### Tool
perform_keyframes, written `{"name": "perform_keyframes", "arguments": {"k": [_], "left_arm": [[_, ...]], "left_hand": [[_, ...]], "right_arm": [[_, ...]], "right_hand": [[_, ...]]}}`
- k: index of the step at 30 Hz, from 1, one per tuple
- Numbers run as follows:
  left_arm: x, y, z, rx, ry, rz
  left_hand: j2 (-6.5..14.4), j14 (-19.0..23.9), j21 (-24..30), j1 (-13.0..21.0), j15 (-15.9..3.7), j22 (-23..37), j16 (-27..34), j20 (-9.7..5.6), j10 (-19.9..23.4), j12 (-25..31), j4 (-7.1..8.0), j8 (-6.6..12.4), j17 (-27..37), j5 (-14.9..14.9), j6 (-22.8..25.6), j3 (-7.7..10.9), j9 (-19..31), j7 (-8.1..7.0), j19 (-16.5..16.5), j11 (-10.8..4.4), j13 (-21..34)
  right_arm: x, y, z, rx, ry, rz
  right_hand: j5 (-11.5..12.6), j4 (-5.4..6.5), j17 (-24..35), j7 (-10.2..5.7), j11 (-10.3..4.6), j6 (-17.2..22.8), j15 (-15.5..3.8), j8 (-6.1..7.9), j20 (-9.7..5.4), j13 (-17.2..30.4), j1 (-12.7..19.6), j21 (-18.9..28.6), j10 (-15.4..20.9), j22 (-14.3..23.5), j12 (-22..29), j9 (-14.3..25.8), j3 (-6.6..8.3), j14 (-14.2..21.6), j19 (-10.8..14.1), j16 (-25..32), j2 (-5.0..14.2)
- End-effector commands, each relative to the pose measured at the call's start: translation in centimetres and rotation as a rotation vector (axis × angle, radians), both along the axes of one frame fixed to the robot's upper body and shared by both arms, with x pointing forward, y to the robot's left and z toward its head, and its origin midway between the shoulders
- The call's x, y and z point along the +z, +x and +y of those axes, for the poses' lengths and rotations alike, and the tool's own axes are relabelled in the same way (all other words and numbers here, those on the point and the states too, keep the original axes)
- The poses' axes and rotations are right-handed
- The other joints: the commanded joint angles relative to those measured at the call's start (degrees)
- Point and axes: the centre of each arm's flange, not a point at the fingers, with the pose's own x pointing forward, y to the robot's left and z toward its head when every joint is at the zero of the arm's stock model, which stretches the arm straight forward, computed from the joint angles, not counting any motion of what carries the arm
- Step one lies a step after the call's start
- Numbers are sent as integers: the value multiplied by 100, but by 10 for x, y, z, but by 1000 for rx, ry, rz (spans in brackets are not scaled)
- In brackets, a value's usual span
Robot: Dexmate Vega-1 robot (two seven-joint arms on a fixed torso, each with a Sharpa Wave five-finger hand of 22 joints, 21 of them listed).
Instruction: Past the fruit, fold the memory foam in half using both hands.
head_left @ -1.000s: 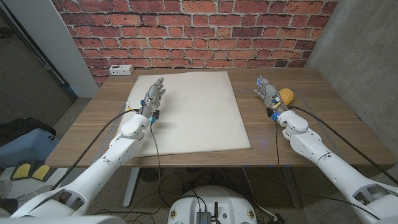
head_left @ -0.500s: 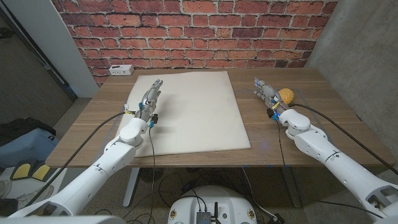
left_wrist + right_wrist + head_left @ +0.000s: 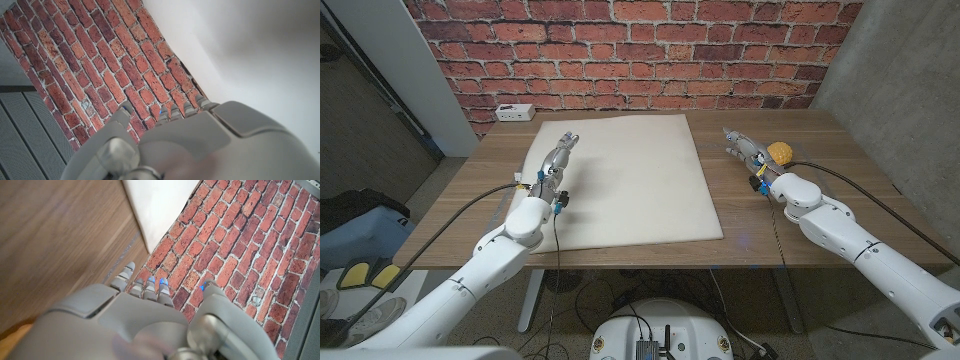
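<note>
Both hands reach forward with nothing held. Left hand [image 3: 558, 157] is stretched over the left part of the memory foam [image 3: 630, 180], fingers extended and close together, pointing toward the far edge of the sheet; whether the fingertips touch the foam I cannot tell. Right hand [image 3: 745, 148] stands over bare wood to the right of the foam, apart from its right edge, fingers straight and slightly spread, with the fruit just beside it on its outer side.

From largest to smallest: the brick wall [image 3: 630, 55] runs behind everything. Next comes the wooden table [image 3: 820, 190], its grain running side to side. On it lies the memory foam, a cream, nearly square sheet spread flat and unfolded across the table's middle, its far edge near the wall side and its near edge close to the table's front. In the left wrist view the foam [image 3: 260, 45] shows as a pale plain surface beyond the left hand's [image 3: 200, 135] fingers; in the right wrist view one corner of it [image 3: 160, 205] lies on the wood ahead of the right hand [image 3: 135, 315].

A small white box sits at the table's far left corner. Smallest is the fruit [image 3: 780, 153], a round yellow-orange piece right of the foam, near the right hand's back.
</note>
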Motion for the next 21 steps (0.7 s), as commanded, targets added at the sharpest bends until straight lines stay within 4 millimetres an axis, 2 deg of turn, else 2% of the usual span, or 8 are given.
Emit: {"name": "perform_keyframes", "arguments": {"k": [1,21], "left_arm": [[-9,-31,3,74,51,11],[-39,-81,2,166,53,13]], "left_hand": [[10,-114,-34,69,62,15,-25,18,-15,3,-29,-24,19,-19,-15,12,19,-17,-37,25,18],[13,-152,-53,98,58,20,-35,21,-54,-35,-70,-48,21,-30,-10,5,23,-8,-62,26,21]], "right_arm": [[6,-19,7,-31,-115,-8],[8,-49,24,-65,-305,-30]], "right_hand": [[-11,-20,18,-25,21,11,20,13,-10,30,100,30,28,29,30,19,36,28,27,57,-2],[-27,-67,22,-38,10,-18,-1,9,-16,31,155,27,20,30,25,22,64,11,21,49,6]]}}
